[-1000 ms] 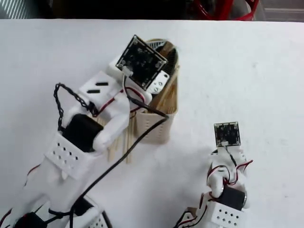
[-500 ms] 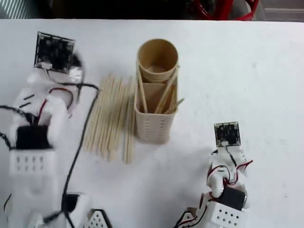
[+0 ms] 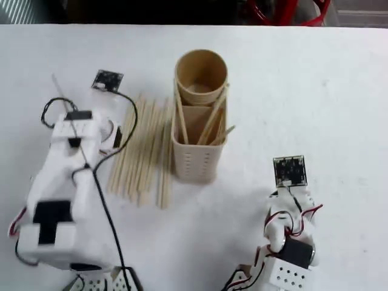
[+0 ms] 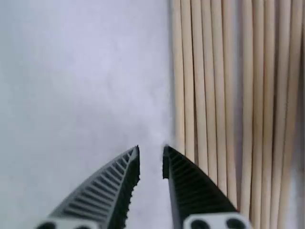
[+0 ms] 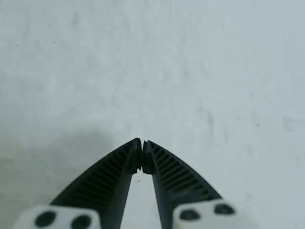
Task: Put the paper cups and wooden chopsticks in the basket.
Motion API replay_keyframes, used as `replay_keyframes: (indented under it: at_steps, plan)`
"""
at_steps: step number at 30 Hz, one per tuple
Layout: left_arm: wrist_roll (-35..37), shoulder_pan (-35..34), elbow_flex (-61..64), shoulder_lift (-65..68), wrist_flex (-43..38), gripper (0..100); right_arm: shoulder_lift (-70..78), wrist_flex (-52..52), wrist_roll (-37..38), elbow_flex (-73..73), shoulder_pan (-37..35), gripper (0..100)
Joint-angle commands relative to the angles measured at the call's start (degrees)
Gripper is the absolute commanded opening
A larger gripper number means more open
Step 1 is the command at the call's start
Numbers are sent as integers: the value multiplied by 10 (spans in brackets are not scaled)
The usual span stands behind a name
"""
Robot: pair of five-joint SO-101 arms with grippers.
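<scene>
We take the basket (image 3: 194, 163) as the centre of our clock in the high view. It stands upright near the middle of the table (image 3: 315, 91). A paper cup (image 3: 200, 71) sits in its twelve o'clock end, mouth up towards the camera. A second rim seems to show just below the first, so there may be nested cups, though we cannot tell.

A few wooden chopsticks (image 3: 213, 121) lean slantwise inside the basket, their tips over the rim at three o'clock. We judge they lean because they are longer than the basket is deep.

The loose chopsticks (image 3: 142, 148) lie flat on the table at nine o'clock, just beside the basket wall. They form a rough parallel sheaf running from twelve to six. These are what is left to do, so we judge the task partly done.

The left arm (image 3: 60, 182) stands at eight o'clock, its wrist over the outer edge of that sheaf. In the left wrist view, the left gripper (image 4: 150, 160) is parted by a narrow gap and holds nothing. It hangs over bare table, with one jaw just beside the outermost stick of the sheaf (image 4: 228, 95). We read this as lining up on the edge stick, which is easiest to pinch free of its neighbours.

The right arm (image 3: 288, 233) sits at five o'clock, well apart from the basket. In its wrist view, the right gripper (image 5: 142, 155) is closed tip to tip on nothing, above bare table. We take that as a parked pose that keeps it out of the way.
</scene>
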Motion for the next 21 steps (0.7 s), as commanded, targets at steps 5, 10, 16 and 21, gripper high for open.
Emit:
replay_keyframes:
  at_steps: [5, 10, 16, 21]
  plan:
    - [-31, 18, -47, 35, 14, 120, -3, 0, 1, 5, 4, 18]
    - [-12, 11, -50, 20, 15, 121, -3, 0, 1, 5, 4, 18]
    - [-11, 24, -9, -53, -13, 121, -3, 0, 1, 5, 4, 18]
    - [-28, 55, 47, -80, -47, 121, -3, 0, 1, 5, 4, 18]
